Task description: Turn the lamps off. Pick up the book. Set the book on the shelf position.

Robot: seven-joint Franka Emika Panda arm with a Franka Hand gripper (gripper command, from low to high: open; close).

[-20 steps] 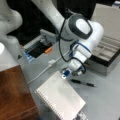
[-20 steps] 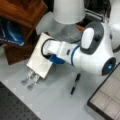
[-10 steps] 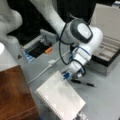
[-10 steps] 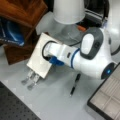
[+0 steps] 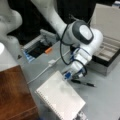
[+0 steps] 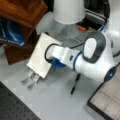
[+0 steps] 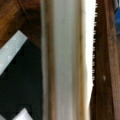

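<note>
- In a front view the book (image 5: 61,97) sits at 6 o'clock, coil along its lower-left edge, just beside the block (image 5: 15,92) at 8 o'clock. The arm's wrist comes down onto the book's upper corner. The jaws (image 5: 81,115) are open at that corner. A pen (image 5: 83,83) lies on the desk (image 5: 105,100) at 4 o'clock, a grey case (image 5: 107,53) at 2 o'clock.
- In a front view the book (image 6: 40,56) looks tilted, with the open jaws at its right edge, a stand's feet poking out below at 8 o'clock. The lamp (image 6: 68,11) stands at 12 o'clock, the block (image 6: 21,11) at 11 o'clock; whether the lamp is off I cannot tell.
- In the wrist view the book (image 7: 67,60) fills the middle edge-on, coil to the right, brown wood on either side.
- Judgement: the pick-up is still to be done. The placing calls for bringing the book level over the block's flat top.
</note>
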